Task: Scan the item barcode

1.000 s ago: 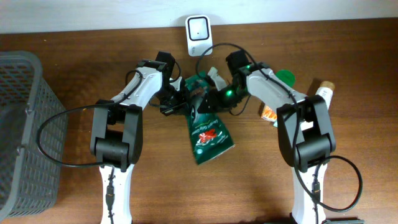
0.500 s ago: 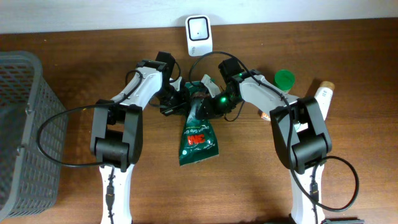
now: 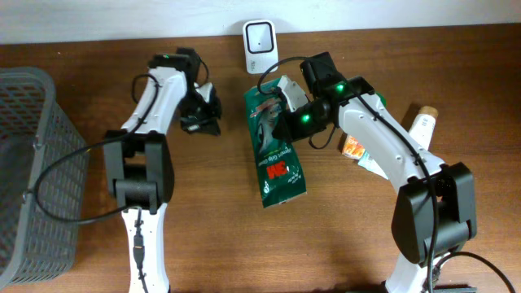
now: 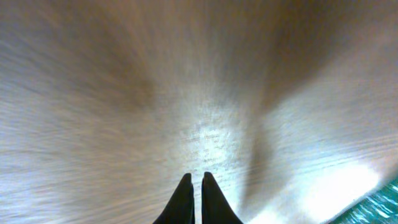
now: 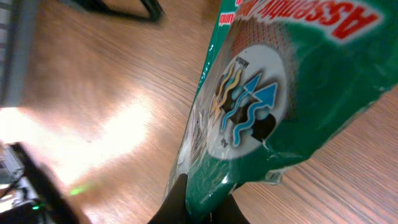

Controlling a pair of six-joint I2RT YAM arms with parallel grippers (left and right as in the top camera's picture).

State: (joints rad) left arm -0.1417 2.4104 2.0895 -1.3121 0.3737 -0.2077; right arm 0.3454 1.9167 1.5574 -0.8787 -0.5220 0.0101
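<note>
The item is a green foil packet (image 3: 275, 159) with red and white print, and its lower end hangs above the wooden table. My right gripper (image 3: 285, 126) is shut on the packet's upper part. In the right wrist view the packet (image 5: 292, 81) fills the middle and right of the frame, pinched between my dark fingers (image 5: 180, 202) at the bottom. My left gripper (image 3: 207, 122) stands apart to the left of the packet, shut on nothing. In the left wrist view its fingertips (image 4: 185, 186) nearly meet above blurred wood. A white scanner (image 3: 259, 37) stands at the back edge, just beyond the packet's top. No barcode shows.
A grey mesh basket (image 3: 32, 163) fills the left side. A white bottle (image 3: 419, 126) and an orange pack (image 3: 352, 146) lie to the right, partly under my right arm. Cables trail from both arms over the table.
My left gripper has let go of the packet and drawn back to the left. The right gripper has shut on the packet and risen, and the packet's top now points toward the scanner.
</note>
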